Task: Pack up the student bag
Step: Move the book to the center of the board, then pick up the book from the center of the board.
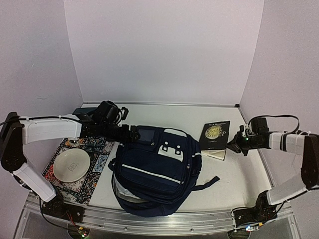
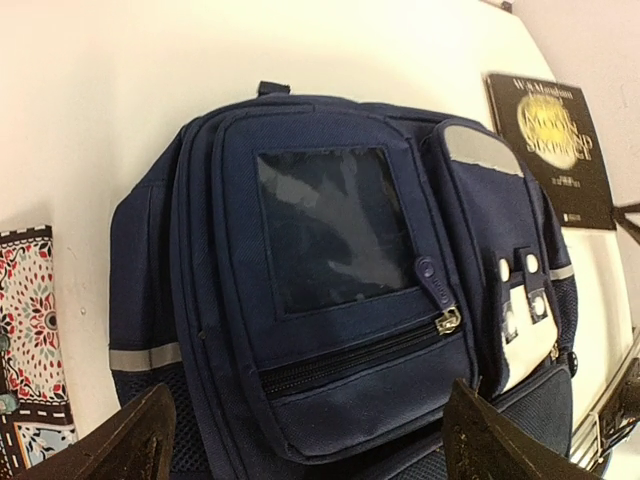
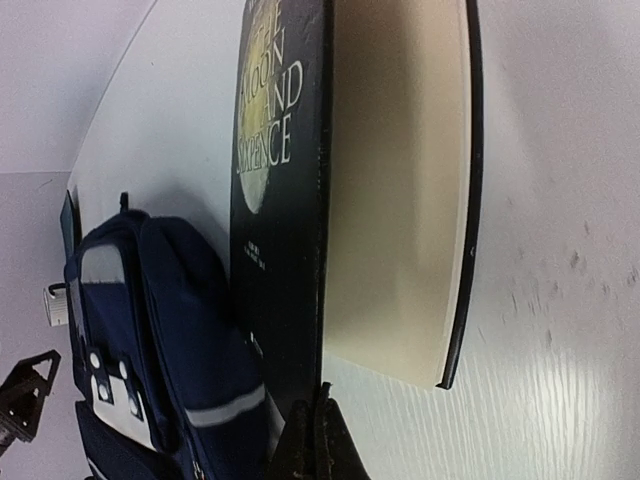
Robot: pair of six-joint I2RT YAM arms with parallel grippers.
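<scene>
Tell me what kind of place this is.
Probably a robotics lab test cell, not a real room: a white table boxed in by plain lilac walls, with staged props, a student bag, a book and a plate on a patterned mat.

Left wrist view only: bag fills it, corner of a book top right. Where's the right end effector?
Observer: The right end effector is shut on the book, pinching the edge of its front cover.
Operator: Is the book lying flat?
Observer: No. The front cover is tilted up, with pale pages showing under it, right of the student bag.
Operator: Anything on that mat at my left?
Observer: A white plate sits on the patterned mat.
</scene>
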